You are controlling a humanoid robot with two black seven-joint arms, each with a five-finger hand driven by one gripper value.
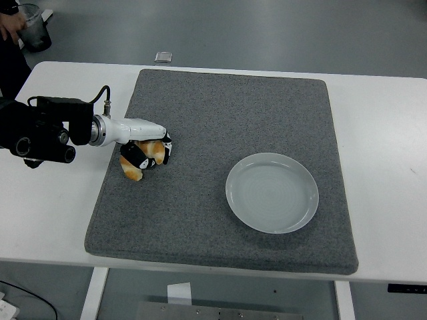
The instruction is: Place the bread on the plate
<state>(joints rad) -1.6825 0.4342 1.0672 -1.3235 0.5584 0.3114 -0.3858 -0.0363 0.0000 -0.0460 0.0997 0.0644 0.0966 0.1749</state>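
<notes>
A golden-brown bread roll [135, 171] is held in my left hand [145, 154] over the left part of the grey mat [227, 120]. The fingers are curled around the bread and hide most of it; it looks slightly raised off the mat. The empty pale plate [271, 192] lies on the mat to the right, well apart from the hand. My left arm comes in from the left edge. My right arm is out of view.
The mat covers most of the white table [380, 147]. A person's hand with a dark cup [33, 30] shows at the top left corner, beyond the table. A small grey object [163, 57] lies on the floor behind the table.
</notes>
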